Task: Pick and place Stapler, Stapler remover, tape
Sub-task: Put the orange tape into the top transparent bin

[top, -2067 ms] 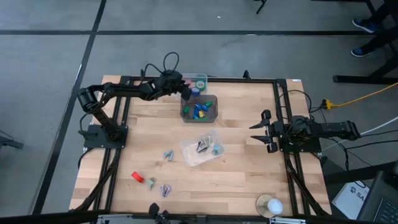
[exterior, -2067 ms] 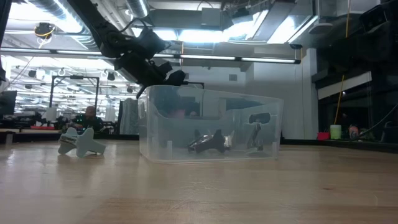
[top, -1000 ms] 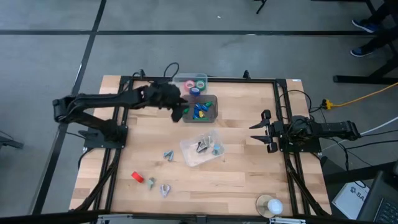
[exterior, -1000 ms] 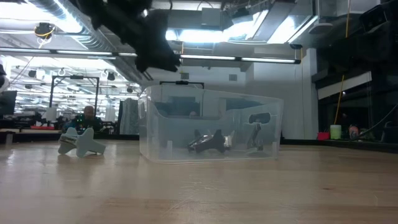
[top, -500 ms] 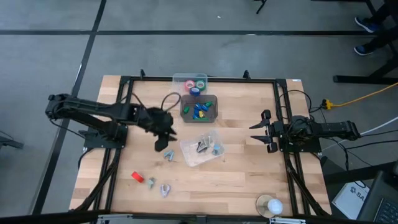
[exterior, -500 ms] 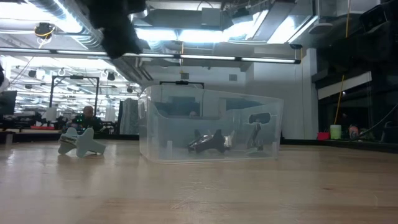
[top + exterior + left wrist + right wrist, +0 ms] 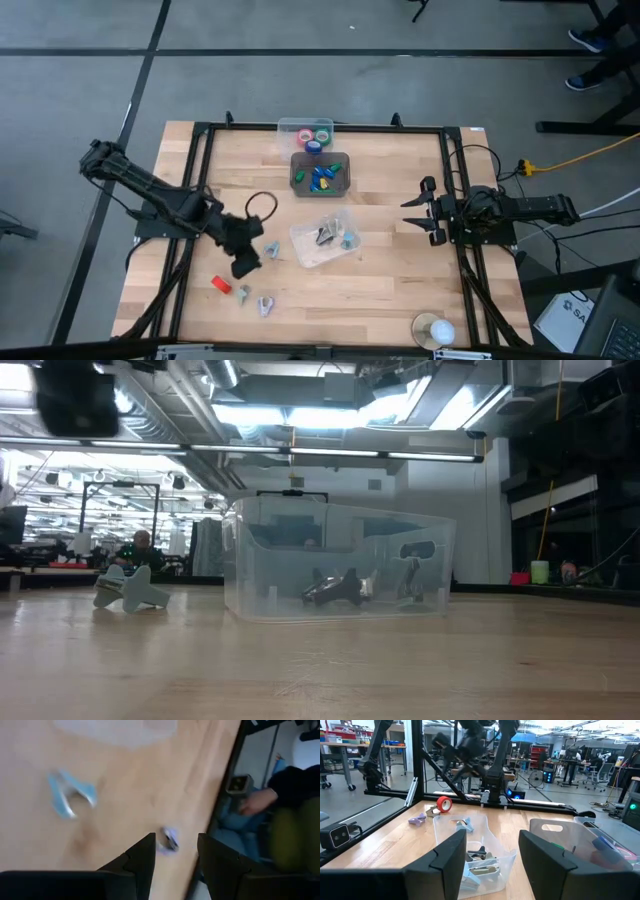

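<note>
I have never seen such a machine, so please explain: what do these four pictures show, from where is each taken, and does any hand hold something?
Two dark robot arms work at a wooden table. One picture looks straight down, one looks level across the tabletop, and two come from cameras on the wrists. The left hand hangs open over the table, near a small red roll of tape and pale blue claw-shaped staple removers; it holds nothing. The right hand waits open at the table's right edge, also empty. A clear plastic box sits mid-table with small items inside.
</note>
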